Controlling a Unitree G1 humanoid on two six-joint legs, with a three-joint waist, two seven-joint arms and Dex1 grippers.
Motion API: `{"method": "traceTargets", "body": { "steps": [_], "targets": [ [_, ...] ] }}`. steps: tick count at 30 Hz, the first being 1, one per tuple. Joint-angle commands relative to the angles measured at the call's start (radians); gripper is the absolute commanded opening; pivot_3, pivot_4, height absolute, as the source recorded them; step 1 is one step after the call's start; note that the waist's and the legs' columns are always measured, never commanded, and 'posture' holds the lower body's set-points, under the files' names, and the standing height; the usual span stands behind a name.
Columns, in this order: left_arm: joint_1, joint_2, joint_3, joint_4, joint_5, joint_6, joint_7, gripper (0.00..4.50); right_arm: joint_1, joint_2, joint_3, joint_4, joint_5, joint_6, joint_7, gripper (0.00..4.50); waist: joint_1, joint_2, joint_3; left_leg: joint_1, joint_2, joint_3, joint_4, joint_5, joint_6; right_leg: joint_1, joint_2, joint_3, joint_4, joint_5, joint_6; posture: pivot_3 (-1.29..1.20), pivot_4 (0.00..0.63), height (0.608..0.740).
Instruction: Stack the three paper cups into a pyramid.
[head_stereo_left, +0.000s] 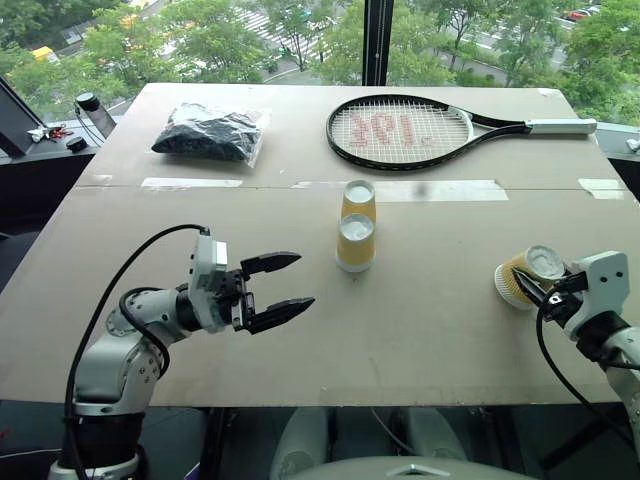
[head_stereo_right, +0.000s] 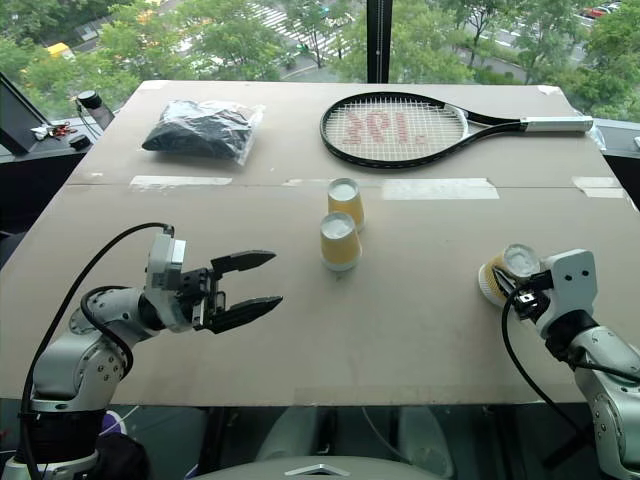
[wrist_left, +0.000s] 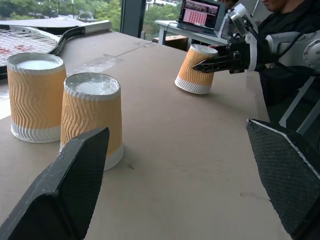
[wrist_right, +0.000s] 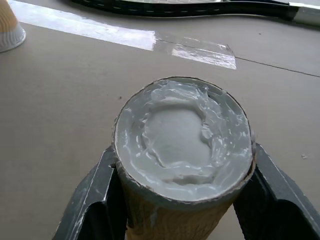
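Two of the three paper cups stand upside down near the middle of the table (head_stereo_left: 420, 340), just below a strip of clear tape (head_stereo_left: 430, 190): the farther cup (head_stereo_left: 359, 200) sits at the tape's edge and the nearer cup (head_stereo_left: 356, 243) stands just in front of it, close beside it; whether they touch cannot be told. In the left wrist view both show ribbed orange sides and white bases turned upward.

The third cup (head_stereo_left: 525, 276) is at the right edge of the frame, tilted, its white base turned up and toward the camera. The right hand (head_stereo_left: 540, 288) is clamped on this cup, one black finger (wrist_right: 95, 200) pressed to each side of it, as the right wrist view shows. In the left wrist view the cup leans with its rim edge touching the table or nearly so.

The left hand (head_stereo_left: 275, 290) hovers over the lower left of the table, its two fingers spread wide and pointing toward the nearer cup, well apart from it and holding nothing.

At the top of the frame a tennis racket (head_stereo_left: 400, 132) lies flat with its handle toward the right, and a dark bundle in a clear plastic bag (head_stereo_left: 208, 133) lies at the upper left
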Motion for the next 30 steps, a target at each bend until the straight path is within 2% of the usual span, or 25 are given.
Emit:
{"method": "traceTargets", "body": {
  "steps": [1, 7, 12, 18, 30],
  "targets": [
    [0.021, 0.011, 0.03, -0.032, -0.03, -0.007, -0.006, 4.5, -0.082, -0.009, 0.091, -0.051, 0.009, 0.003, 0.026, 2.0, -0.002, 0.0, 0.0, 0.0, 0.0, 0.0, 0.0, 0.0, 0.0, 0.0, 0.0, 0.0, 0.0, 0.0, 0.0, 0.0, 0.15, 0.74],
    [0.056, 0.051, 0.057, -0.013, -0.046, -0.011, -0.055, 4.5, -0.325, 0.033, 0.346, 0.112, -0.142, -0.007, 0.003, 2.0, 0.003, 0.0, 0.0, 0.001, 0.0, 0.0, 0.0, 0.0, 0.0, 0.0, 0.0, 0.0, 0.001, 0.0, 0.0, 0.0, 0.15, 0.74],
    [0.079, 0.075, 0.101, -0.014, -0.066, -0.008, -0.069, 4.5, -0.439, 0.076, 0.44, 0.189, -0.167, 0.005, 0.03, 2.0, 0.006, 0.0, 0.0, -0.002, 0.0, -0.001, 0.0, 0.0, 0.0, -0.002, 0.0, -0.001, 0.0, 0.0, 0.0, 0.0, 0.15, 0.74],
    [0.131, 0.081, 0.13, -0.03, -0.056, -0.023, -0.068, 4.5, -0.5, 0.106, 0.487, 0.215, -0.161, 0.068, 0.043, 2.0, 0.003, 0.0, 0.0, -0.004, 0.0, 0.0, 0.0, 0.0, 0.0, -0.004, -0.001, -0.001, -0.001, 0.0, 0.0, 0.0, 0.15, 0.74],
    [0.158, 0.069, 0.137, -0.054, -0.055, -0.025, -0.048, 4.5, -0.526, 0.134, 0.504, 0.186, -0.156, 0.157, 0.035, 2.0, 0.003, 0.0, 0.0, -0.004, 0.0, -0.001, 0.0, 0.0, 0.0, -0.004, -0.001, -0.002, 0.0, 0.0, 0.0, 0.0, 0.15, 0.74]
  ]
}}
